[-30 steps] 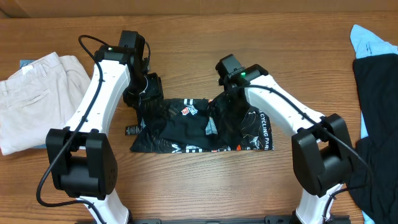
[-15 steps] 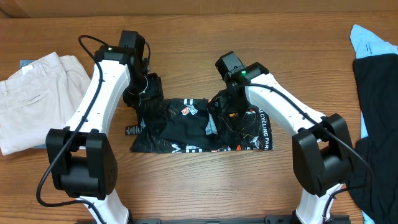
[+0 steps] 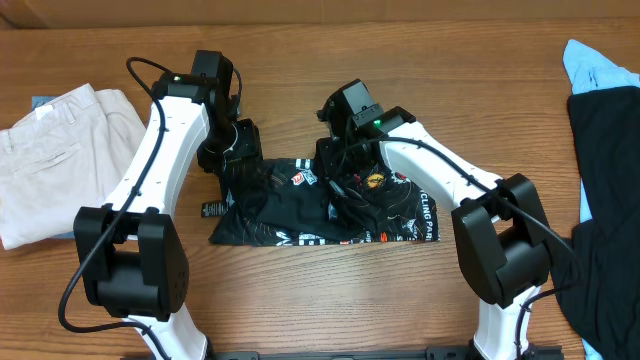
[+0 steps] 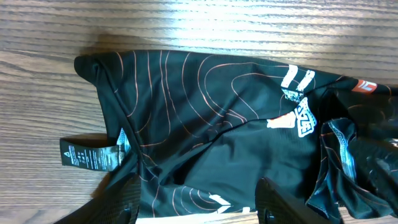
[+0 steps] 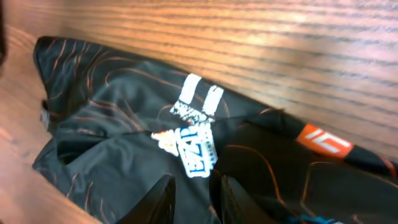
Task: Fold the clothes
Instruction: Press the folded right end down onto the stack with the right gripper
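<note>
Right claw (image 5: 196,190) open above clothes (image 5: 112,106), thin, crumpled, black

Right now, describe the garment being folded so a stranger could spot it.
On the wooden table, look at the middle for the crumpled black garment. Unlike the white cloth far left, it carries orange contour lines and white lettering.
</note>
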